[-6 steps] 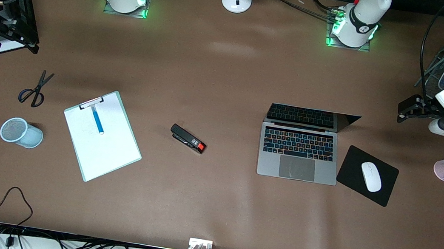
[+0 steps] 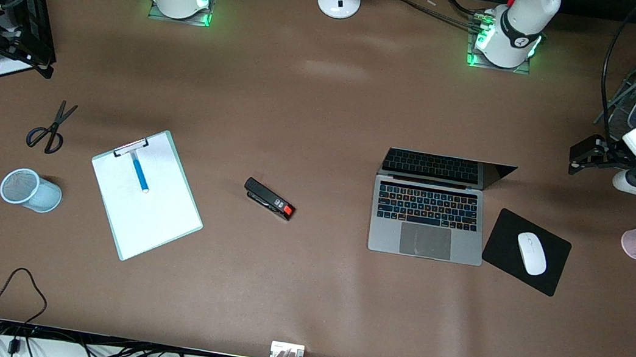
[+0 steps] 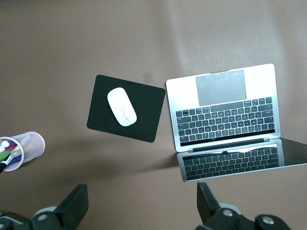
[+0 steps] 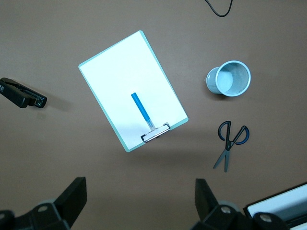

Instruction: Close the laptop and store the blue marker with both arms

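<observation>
Both arms have held still at the tabletop ends since the earlier frame; nothing on the tabletop has moved. Left tool [image 3: 139, 211] hangs with fingers spread, holding nothing, over the tabletop near the laptop [image 2: 428, 217], which stands open toward the left arm's end. Right tool [image 4: 139, 211], likewise spread and empty, hangs over the right arm's end. Blue marker [image 2: 140, 172] lies on the clipboard [image 2: 154, 212], its end touching the clip. Recommended: push the lid down from its top edge, slowly; grip the marker across its middle, clear of the clip.

Brown table [image 2: 314, 110], white lamp base [image 2: 339, 0], tangled cables [image 2: 14, 341] along nearer edge
</observation>
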`<action>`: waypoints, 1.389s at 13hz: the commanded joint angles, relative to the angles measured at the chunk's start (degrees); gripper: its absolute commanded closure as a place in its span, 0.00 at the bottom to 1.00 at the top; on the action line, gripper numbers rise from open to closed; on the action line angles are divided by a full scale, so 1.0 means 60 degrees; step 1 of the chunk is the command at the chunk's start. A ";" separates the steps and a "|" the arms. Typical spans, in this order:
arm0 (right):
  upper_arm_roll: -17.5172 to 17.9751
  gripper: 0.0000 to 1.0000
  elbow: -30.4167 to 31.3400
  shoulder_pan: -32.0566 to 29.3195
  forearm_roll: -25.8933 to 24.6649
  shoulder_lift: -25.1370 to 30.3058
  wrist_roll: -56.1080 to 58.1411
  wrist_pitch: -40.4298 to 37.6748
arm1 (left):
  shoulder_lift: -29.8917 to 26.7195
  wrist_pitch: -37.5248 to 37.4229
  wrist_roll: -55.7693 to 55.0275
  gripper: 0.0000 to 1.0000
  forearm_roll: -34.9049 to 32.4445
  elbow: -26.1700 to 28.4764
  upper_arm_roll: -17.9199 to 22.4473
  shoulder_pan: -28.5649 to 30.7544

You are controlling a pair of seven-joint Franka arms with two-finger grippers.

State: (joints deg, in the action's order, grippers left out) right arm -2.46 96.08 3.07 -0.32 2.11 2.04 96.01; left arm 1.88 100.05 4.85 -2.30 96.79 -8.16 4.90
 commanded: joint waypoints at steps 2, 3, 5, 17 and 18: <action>0.0059 0.00 -0.0222 -0.0087 -0.0079 -0.0089 0.0026 -0.0035 | 0.0141 -0.0255 0.0174 0.00 0.0032 -0.0326 -0.0032 0.0048; 0.0059 0.00 -0.0222 -0.0087 -0.0079 -0.0089 0.0011 -0.0035 | 0.0155 -0.0255 0.0145 0.00 0.0032 -0.0326 -0.0032 0.0063; 0.0059 0.00 -0.0222 -0.0087 -0.0065 -0.0103 0.0011 -0.0035 | 0.0315 -0.0415 0.0130 0.00 0.0047 -0.0340 -0.0032 0.0063; 0.0059 0.00 -0.0237 -0.0175 -0.0065 -0.1259 -0.0106 0.0185 | 0.0976 -0.1046 0.0291 0.91 0.0120 -0.0780 -0.0076 -0.0025; 0.0059 0.00 -0.0237 -0.0175 -0.0050 -0.1406 -0.0077 0.0185 | 0.0976 -0.1089 0.0291 1.00 0.0120 -0.0795 -0.0091 -0.0025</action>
State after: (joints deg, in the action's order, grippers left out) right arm -2.51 96.03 2.42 -0.32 -4.52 2.04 97.44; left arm 7.04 95.40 5.35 -2.30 94.11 -8.54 4.83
